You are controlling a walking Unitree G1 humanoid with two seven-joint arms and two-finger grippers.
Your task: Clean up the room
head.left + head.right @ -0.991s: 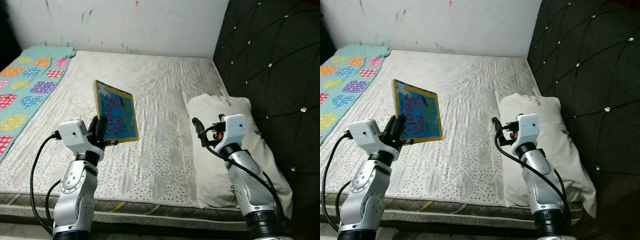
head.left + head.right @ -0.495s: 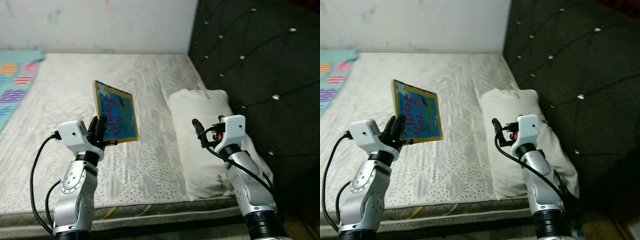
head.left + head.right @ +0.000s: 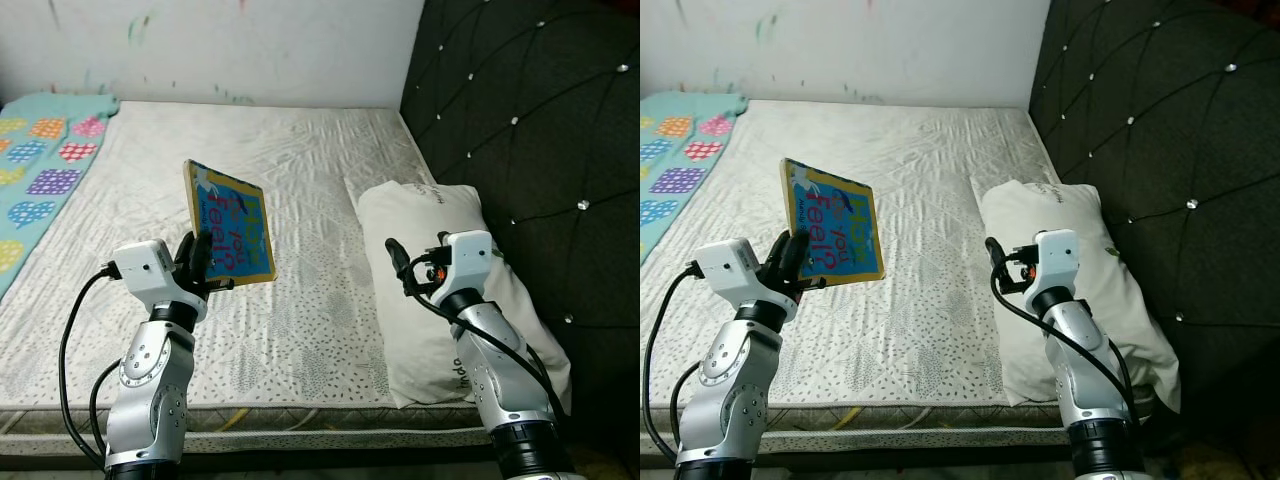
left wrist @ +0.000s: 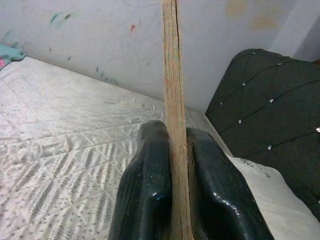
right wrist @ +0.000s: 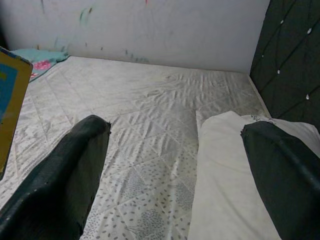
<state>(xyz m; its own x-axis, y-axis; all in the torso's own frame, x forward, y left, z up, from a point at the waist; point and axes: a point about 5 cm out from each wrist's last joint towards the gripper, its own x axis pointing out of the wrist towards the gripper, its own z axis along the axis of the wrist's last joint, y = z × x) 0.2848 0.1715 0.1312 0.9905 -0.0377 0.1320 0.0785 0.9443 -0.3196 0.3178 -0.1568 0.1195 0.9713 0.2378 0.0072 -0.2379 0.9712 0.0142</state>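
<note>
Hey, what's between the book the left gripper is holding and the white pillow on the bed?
Only bare quilted mattress lies between the book and the pillow, as the left eye view shows.

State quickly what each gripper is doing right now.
Left gripper: shut on the book, held upright above the mattress.
Right gripper: open, holding nothing.

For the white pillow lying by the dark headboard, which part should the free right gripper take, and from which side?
Take the white pillow at its near long edge beside the bare mattress, coming from above with the open right gripper. It lies flat, so the soft edge can be pinched; the tufted headboard blocks the far side.
</note>
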